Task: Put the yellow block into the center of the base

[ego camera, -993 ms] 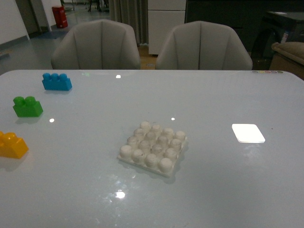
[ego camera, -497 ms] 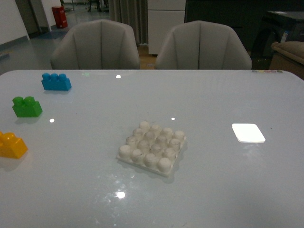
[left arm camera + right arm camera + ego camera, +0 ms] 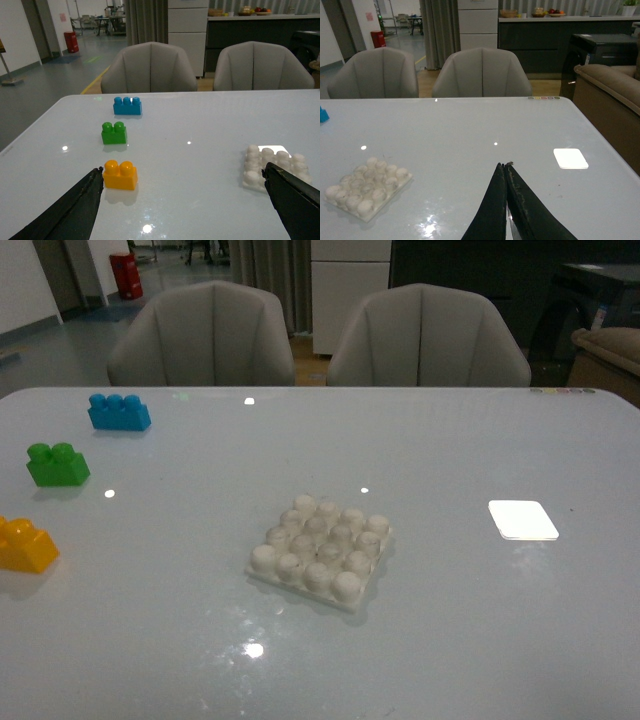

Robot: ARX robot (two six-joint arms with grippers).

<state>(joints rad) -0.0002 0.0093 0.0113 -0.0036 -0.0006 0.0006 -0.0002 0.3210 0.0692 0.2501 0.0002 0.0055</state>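
Note:
The yellow block (image 3: pixel 26 545) lies at the table's left edge in the front view; in the left wrist view it (image 3: pixel 120 174) sits just beside one black finger. The white studded base (image 3: pixel 321 552) lies near the table's middle, also in the left wrist view (image 3: pixel 274 161) and the right wrist view (image 3: pixel 367 186). My left gripper (image 3: pixel 184 175) is open wide and empty, above the table between block and base. My right gripper (image 3: pixel 504 164) is shut and empty, over bare table right of the base. Neither arm shows in the front view.
A green two-stud brick (image 3: pixel 57 465) and a blue three-stud brick (image 3: pixel 119 412) lie behind the yellow block on the left. A flat smooth white patch (image 3: pixel 522 520) lies on the right. Two grey chairs (image 3: pixel 205 335) stand behind the table's far edge.

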